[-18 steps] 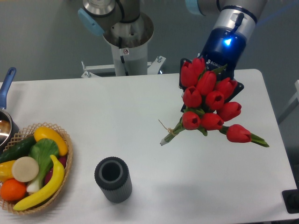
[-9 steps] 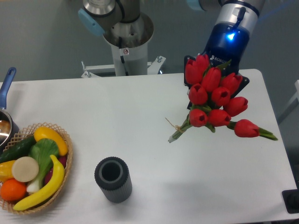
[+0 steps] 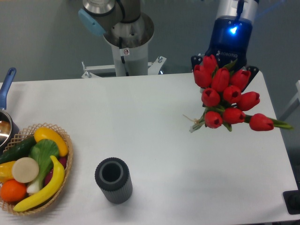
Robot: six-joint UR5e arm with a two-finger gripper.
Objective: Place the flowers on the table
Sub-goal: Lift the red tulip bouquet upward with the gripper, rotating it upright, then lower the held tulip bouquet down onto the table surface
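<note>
Single fixed view. The gripper [image 3: 224, 70] sits at the upper right, mostly hidden behind the tulip heads; only black finger parts show on either side of the bunch. The bunch of red tulips [image 3: 227, 98] hangs in front of it with the stem ends [image 3: 196, 124] pointing down and left, so I judge the fingers closed on the bunch. The contact itself is not visible.

Position of the flowers: over the right part of the white table [image 3: 140, 122], near its far edge. One bloom [image 3: 261, 122] sticks out sideways toward the right edge of the table, apart from the cluster. Whether the stem tips touch the tabletop I cannot tell; the bunch appears carried, not laid down.

Other items, all well apart from the bunch: a dark ribbed cylindrical vase [image 3: 113, 180], upright and open at the top, at front centre-left; a wicker basket [image 3: 61, 185] with a banana [image 3: 43, 190], an orange [image 3: 12, 191], a cucumber and other produce at the left edge; part of a blue-handled pot [image 3: 5, 101] beyond it.

Step in hand, by judgement: carrying the flowers to a set-down spot; placement not yet done.

Risks:
- Release this close to the right edge could let the outlying bloom overhang and drag the bunch off.
- The hold seems to be among the heads rather than on the tied stems, so blooms may be crushed or a loose stem may slip out.
- Dropping from height would let the bunch bounce or roll.
</note>
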